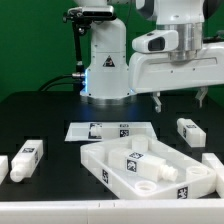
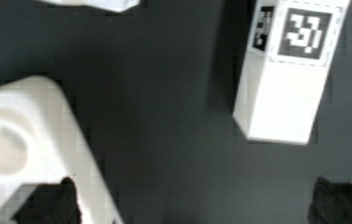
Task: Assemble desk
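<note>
White leg (image 2: 279, 95), apparently black-and-white tag (image 2: 304, 28)

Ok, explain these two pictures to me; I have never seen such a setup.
The white machine is a robot arm; its two-finger gripper hangs open above a black table, holding nothing. One picture comes from a camera standing off the arm; the other looks down from the wrist, past the dark fingertips. On the table lie a white rimmed tabletop, several loose square legs with black-and-white tags, and a thin marker board. The wrist picture shows one leg and a corner of the tabletop.
</note>
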`<state>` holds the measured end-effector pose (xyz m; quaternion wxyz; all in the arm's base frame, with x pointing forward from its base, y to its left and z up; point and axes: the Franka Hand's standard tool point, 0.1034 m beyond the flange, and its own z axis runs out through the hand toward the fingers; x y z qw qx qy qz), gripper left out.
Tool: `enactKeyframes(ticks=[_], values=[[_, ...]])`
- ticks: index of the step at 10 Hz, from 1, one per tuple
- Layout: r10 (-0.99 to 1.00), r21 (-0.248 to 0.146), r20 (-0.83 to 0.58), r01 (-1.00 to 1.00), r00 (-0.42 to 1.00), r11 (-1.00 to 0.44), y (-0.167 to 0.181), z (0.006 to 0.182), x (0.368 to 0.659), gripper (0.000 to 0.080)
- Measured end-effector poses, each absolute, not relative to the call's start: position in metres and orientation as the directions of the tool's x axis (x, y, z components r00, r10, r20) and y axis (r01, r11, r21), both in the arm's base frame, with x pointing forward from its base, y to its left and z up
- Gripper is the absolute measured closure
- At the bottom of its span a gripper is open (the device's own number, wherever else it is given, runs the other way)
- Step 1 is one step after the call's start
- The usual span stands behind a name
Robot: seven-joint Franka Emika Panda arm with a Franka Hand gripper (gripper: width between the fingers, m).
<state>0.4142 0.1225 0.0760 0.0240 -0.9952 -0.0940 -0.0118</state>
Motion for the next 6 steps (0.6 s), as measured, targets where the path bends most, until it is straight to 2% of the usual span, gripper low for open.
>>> enactKeyframes(ticks=[3,4,6], values=[[0.186,-0.045,0.025,0.187,0.982,-0.981,0.119,0.075,0.415,0.0151],[0.160,-0.052,0.022,0.161,0.987,-0.986,0.102,0.073,0.421,0.0151],[-0.096,-0.058,0.009,-0.095,0.995,-0.994,0.084,0.070,0.428,0.0151]])
